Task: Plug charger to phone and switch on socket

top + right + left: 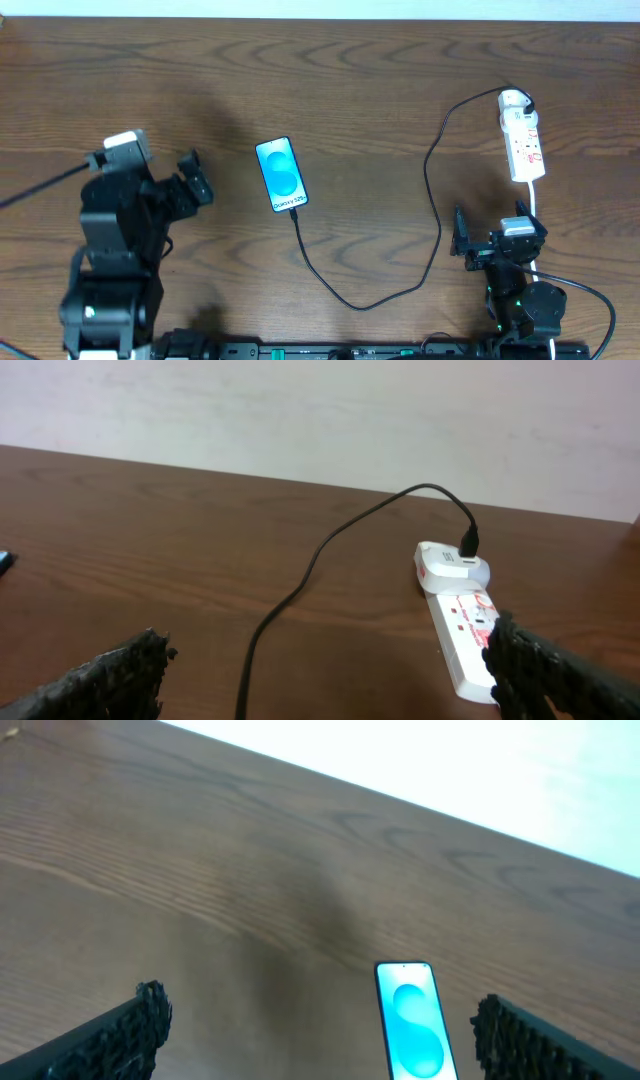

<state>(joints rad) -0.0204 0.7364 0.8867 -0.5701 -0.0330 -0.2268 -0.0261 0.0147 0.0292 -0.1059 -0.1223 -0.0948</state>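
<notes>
Phone (281, 174) lies right of the left gripper (197, 176), charger (400, 290) meeting its lower edge; its label is too small to read. Left wrist: fingers (120, 1035) apart, phone ahead. Right wrist: right gripper (330, 675) has its fingers (560, 670) apart, socket (465, 625) ahead-right.

Phone (281, 174) lies on surface (380, 70), centre-left. Socket (523, 148) at far right, lengthwise front-to-back. Charger (432, 200) meets phone's near end, loops toward front edge, then runs back btwn the two to socket's far end. Left hand (197, 180) left of phone, apart. Right hand (492, 232) just in front of socket.
</notes>
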